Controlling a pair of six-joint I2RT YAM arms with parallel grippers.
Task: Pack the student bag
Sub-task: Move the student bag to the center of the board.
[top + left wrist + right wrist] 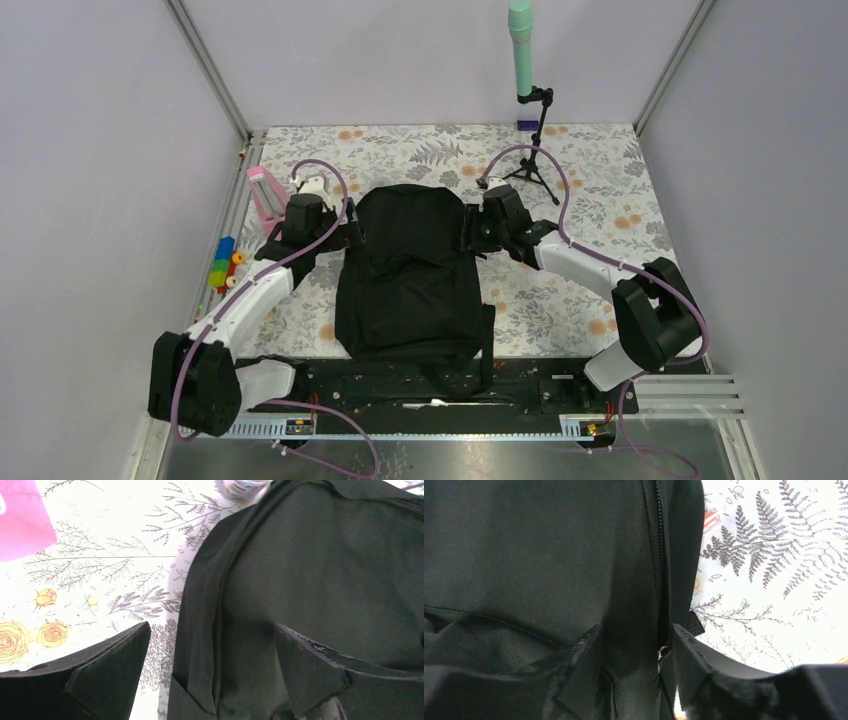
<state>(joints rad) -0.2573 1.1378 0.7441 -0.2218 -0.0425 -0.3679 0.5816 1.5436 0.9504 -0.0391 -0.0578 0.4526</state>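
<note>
**A:** Nearest is the rail (400,388) with both arm bases, along the table's (590,200) near edge, and the bag's (410,270) bottom laps onto it. How far along are we?

**B:** Early, I'd judge. At the left edge the blocks (224,265) and a pink box (262,192) lie outside the bag. The bag is flat on its back in the middle of the table, top toward the far edge, and the zip that shows looks closed. Nothing shows whether anything is inside.

**A:** And the left gripper (212,630)?

**B:** Jaws wide apart, holding nothing. They straddle the bag's upper left side, with one finger (110,675) over the cloth and the other over black fabric.

**A:** The right gripper (636,630)?

**B:** At the upper right side, jaws part-way apart with the zip seam between them. I cannot tell whether they press the fabric.

**A:** So what is left to do?

**B:** Nearly all of it, as I read it — open the zip, spread the mouth, carry the loose things in, close up.

**A:** Is there room to move?

**B:** It is tight on the left: the box and blocks sit between the left arm and the table's left edge, close to the frame post. There is bare cloth on the right, between the bag and the right edge. The stand (533,165) near the far edge is just behind the right gripper, and a backward pull could catch its legs.
</note>
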